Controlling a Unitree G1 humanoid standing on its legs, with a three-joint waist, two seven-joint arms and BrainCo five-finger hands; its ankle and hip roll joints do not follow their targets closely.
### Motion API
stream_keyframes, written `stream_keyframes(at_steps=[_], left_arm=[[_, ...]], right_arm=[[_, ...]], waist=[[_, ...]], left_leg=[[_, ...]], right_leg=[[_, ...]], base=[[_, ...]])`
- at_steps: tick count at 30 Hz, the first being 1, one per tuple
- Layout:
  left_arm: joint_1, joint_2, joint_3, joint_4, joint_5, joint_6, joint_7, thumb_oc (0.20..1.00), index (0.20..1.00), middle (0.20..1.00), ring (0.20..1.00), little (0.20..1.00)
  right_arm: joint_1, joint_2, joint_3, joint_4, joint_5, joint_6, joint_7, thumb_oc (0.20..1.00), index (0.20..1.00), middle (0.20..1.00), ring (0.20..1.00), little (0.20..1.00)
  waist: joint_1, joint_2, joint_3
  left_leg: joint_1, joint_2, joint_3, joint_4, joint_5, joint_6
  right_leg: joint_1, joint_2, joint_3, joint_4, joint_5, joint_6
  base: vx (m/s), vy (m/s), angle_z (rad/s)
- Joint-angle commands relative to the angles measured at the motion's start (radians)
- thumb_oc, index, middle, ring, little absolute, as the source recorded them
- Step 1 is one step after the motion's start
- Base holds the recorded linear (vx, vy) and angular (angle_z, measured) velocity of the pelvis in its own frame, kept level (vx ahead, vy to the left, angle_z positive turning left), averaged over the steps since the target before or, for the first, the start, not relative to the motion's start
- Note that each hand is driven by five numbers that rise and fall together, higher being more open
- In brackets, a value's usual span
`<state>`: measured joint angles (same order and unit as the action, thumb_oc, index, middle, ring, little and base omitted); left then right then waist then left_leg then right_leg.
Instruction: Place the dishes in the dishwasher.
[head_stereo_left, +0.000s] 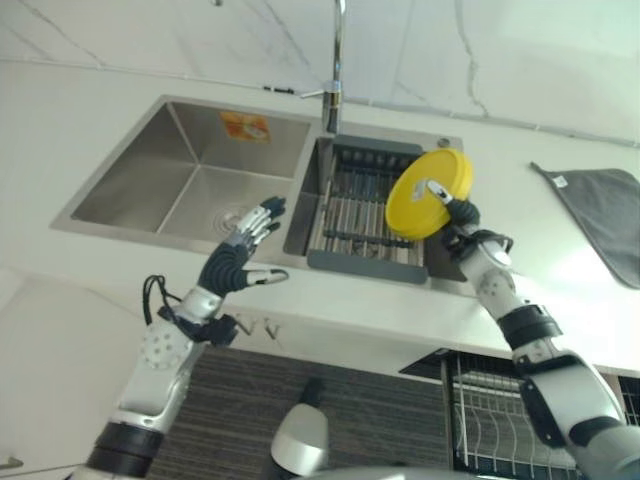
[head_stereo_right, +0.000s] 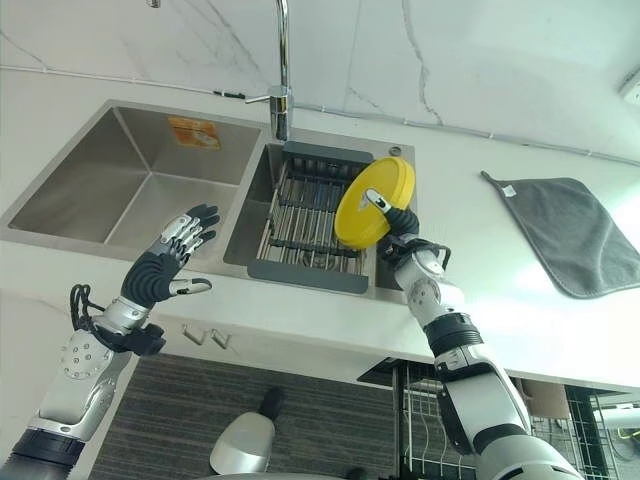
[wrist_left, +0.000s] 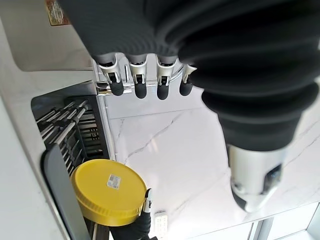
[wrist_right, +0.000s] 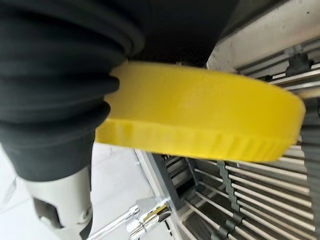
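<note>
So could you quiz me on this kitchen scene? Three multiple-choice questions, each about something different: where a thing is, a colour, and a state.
1. Where is the grey folded cloth?
A. In the sink
B. On the white counter, on the robot's right
C. On the rack

2. What colour is the round plastic dish?
A. Yellow
B. Red
C. Blue

3. How is the left hand?
A. Open, holding nothing
B. Clasping the tap
C. Holding a cup

Answers: 1 B, it lies flat beside the steel sink. 2 A, plainly yellow in the right hand. 3 A, its fingers are spread.
</note>
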<state>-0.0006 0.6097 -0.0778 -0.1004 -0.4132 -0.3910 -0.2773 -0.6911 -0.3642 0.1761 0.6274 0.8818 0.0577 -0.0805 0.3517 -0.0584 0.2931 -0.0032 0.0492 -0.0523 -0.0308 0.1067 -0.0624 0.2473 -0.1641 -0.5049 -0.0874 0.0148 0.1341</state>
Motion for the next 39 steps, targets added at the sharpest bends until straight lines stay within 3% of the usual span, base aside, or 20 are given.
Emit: stream_keyframes(at_steps=[1, 8, 19, 27, 34, 39], left_arm=[[-0.019, 0.033, -0.026, -0.017, -0.047, -0.035, -0.005, 1.000, 1.000, 1.000, 1.000, 1.000], [-0.026, 0.025, -0.040, -0.011, -0.050, -0.044, 0.006, 1.000, 1.000, 1.000, 1.000, 1.000], [-0.034, 0.009, -0.060, -0.008, -0.061, -0.037, 0.013, 1.000, 1.000, 1.000, 1.000, 1.000], [-0.025, -0.007, -0.063, -0.007, -0.065, -0.050, 0.021, 1.000, 1.000, 1.000, 1.000, 1.000], [-0.015, -0.032, -0.067, -0.007, -0.050, -0.052, 0.040, 1.000, 1.000, 1.000, 1.000, 1.000], [-0.011, -0.048, -0.070, -0.016, -0.039, -0.042, 0.061, 1.000, 1.000, 1.000, 1.000, 1.000]], right_arm=[[-0.096, -0.073, -0.002, -0.014, -0.053, -0.047, -0.033, 0.200, 0.200, 0.200, 0.200, 0.200], [-0.120, -0.078, -0.001, -0.022, -0.105, -0.062, -0.102, 0.200, 0.200, 0.200, 0.200, 0.200], [-0.123, -0.070, -0.010, -0.020, -0.120, -0.111, -0.122, 0.200, 0.200, 0.200, 0.200, 0.200], [-0.093, -0.045, -0.019, -0.065, -0.013, -0.150, -0.097, 0.200, 0.200, 0.200, 0.200, 0.200], [-0.049, 0.030, -0.058, -0.207, 0.238, -0.242, -0.109, 0.200, 0.200, 0.200, 0.200, 0.200], [-0.013, 0.081, -0.067, -0.332, 0.310, -0.304, -0.140, 0.200, 0.200, 0.200, 0.200, 0.200]], waist=[[0.030, 0.042, -0.059], [0.028, 0.052, -0.051], [0.025, 0.064, -0.050], [0.017, 0.073, -0.055], [0.000, 0.075, -0.089], [-0.022, 0.079, -0.114]], left_leg=[[0.036, 0.028, -0.021, -0.010, -0.024, 0.012], [0.024, 0.024, -0.024, -0.005, -0.021, 0.014], [0.019, 0.021, -0.024, 0.000, -0.022, 0.015], [0.025, 0.022, -0.020, -0.012, -0.017, 0.016], [0.048, 0.029, -0.002, -0.044, -0.013, 0.013], [0.060, 0.038, 0.019, -0.054, -0.016, 0.011]], right_leg=[[-0.024, -0.021, 0.037, 0.094, -0.003, 0.011], [-0.035, -0.028, 0.039, 0.103, -0.005, 0.010], [-0.043, -0.035, 0.037, 0.110, -0.008, 0.008], [-0.043, -0.038, 0.036, 0.112, -0.011, 0.007], [-0.029, -0.038, 0.032, 0.102, -0.019, 0.005], [-0.024, -0.035, 0.038, 0.095, -0.027, -0.001]], base=[[0.00, 0.000, 0.00], [-0.02, 0.020, 0.04], [-0.01, 0.003, 0.00], [-0.01, 0.000, 0.00], [-0.04, -0.019, -0.01], [-0.05, -0.034, -0.05]])
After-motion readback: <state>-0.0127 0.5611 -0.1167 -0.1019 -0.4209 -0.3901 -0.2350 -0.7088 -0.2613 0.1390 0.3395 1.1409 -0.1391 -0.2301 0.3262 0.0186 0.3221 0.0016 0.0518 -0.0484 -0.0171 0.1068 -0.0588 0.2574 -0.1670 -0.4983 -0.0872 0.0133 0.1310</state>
